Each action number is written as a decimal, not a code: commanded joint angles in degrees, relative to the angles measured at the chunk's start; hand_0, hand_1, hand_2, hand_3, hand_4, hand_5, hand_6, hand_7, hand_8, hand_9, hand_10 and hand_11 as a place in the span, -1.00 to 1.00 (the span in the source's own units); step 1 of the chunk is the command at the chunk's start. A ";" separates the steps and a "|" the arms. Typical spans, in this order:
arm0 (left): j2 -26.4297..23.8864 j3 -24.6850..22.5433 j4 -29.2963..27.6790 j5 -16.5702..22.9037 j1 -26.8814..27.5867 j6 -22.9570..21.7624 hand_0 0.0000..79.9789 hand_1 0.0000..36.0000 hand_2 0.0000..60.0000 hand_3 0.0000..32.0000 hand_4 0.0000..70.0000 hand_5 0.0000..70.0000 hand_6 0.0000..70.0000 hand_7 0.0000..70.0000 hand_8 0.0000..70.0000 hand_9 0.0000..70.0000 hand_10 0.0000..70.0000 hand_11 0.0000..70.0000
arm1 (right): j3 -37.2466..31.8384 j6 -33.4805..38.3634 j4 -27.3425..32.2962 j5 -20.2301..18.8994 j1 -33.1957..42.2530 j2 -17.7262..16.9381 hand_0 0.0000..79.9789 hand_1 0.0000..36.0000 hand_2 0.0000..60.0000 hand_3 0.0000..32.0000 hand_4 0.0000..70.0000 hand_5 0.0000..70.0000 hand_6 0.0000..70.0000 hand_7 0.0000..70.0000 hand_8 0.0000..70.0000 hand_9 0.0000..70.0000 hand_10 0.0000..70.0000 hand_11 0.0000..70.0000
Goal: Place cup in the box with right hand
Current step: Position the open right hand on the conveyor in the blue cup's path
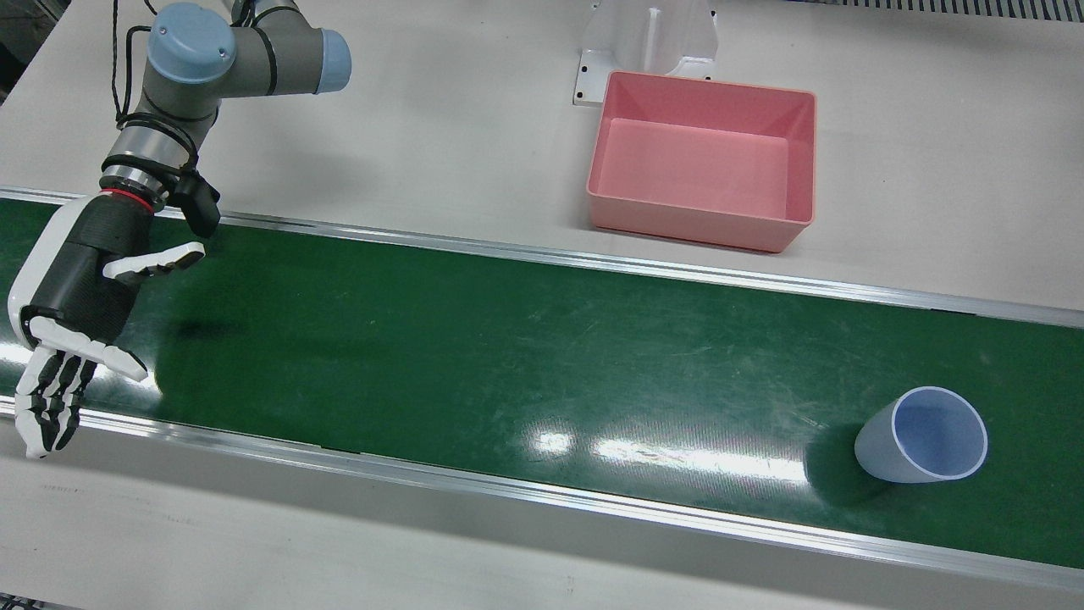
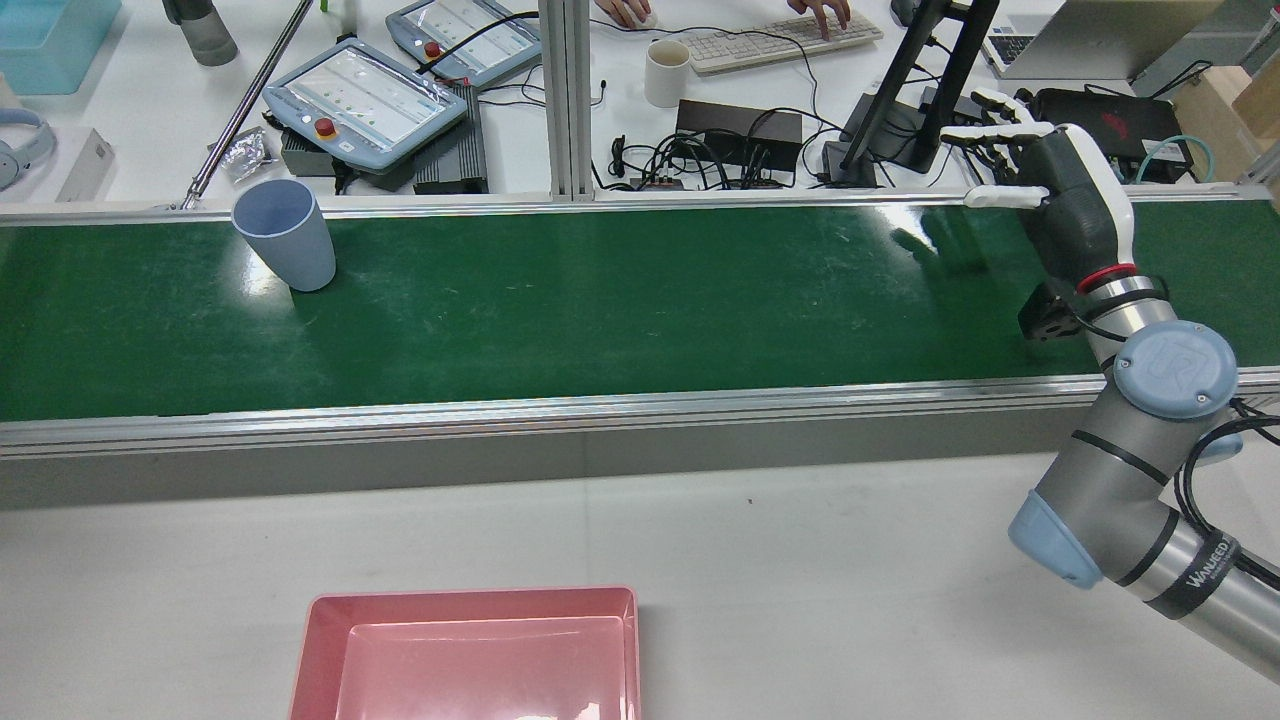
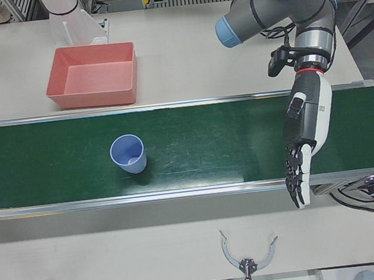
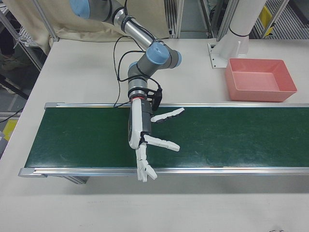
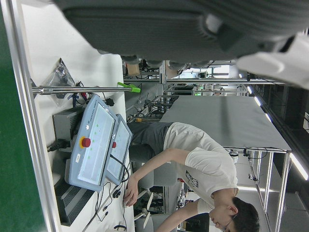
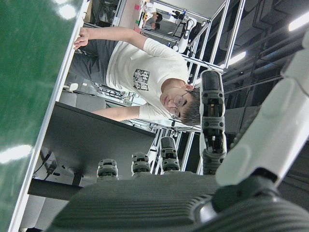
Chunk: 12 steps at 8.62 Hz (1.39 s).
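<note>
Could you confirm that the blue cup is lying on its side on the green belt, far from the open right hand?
Not quite: the blue cup stands upright on the green belt, mouth up, as the rear view shows. The rest holds: it is far from the open right hand.

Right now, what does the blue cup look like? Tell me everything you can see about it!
The cup is pale blue, smooth and plain, like plastic, with no handle. It is wide at its open mouth and narrower at its base. It stands upright on the green belt, mouth up, and looks empty. Nothing else touches it. The right hand hangs open at the belt's other end, and the pink box sits apart on the white table.
</note>
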 commanded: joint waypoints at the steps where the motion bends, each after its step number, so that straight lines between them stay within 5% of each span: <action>1: 0.00 0.00 0.00 0.00 0.03 0.00 -1.00 -1.00 -1.00 -1.00 -1.00 -1.00 -1.00 -1.00 -1.00 -1.00 -1.00 -1.00 | -1.25 -0.09 0.69 -1.45 0.97 1.93 0.19 -1.00 -1.00 -0.23 0.43 -0.97 -0.92 -0.32 -0.88 -0.75 -0.89 -0.84; 2: 0.00 0.00 0.00 0.00 -0.06 0.00 -1.00 -1.00 -1.00 -1.00 -1.00 -1.00 -1.00 -1.00 -1.00 -1.00 -1.00 -1.00 | -1.69 -0.26 0.69 -1.45 0.88 1.93 0.19 -1.00 -1.00 -0.18 0.42 -0.97 -0.93 -0.33 -0.89 -0.76 -0.91 -0.87; 5: 0.00 0.00 0.00 0.00 0.03 0.00 -1.00 -1.00 -1.00 -1.00 -1.00 -1.00 -1.00 -1.00 -1.00 -1.00 -1.00 -1.00 | -1.61 -0.27 0.42 -3.55 0.53 1.84 0.14 -1.00 -1.00 0.43 0.18 -1.00 -0.97 -0.37 -0.91 -0.80 -0.98 -0.97; 7: 0.00 0.00 0.00 0.00 0.03 0.00 -1.00 -1.00 -1.00 -1.00 -1.00 -1.00 -1.00 -1.00 -1.00 -1.00 -1.00 -1.00 | -1.52 -0.27 0.42 -3.65 0.18 1.23 0.11 -1.00 -1.00 0.60 0.10 -1.00 -0.98 -0.37 -0.92 -0.81 -0.99 -0.99; 12: 0.00 0.00 0.00 0.00 -0.06 0.00 -1.00 -1.00 -1.00 -1.00 -1.00 -1.00 -1.00 -1.00 -1.00 -1.00 -1.00 -1.00 | -1.43 -0.44 0.34 -3.91 -1.14 1.84 0.14 -1.00 -1.00 0.40 0.19 -1.00 -0.96 -0.34 -0.92 -0.79 -0.98 -0.98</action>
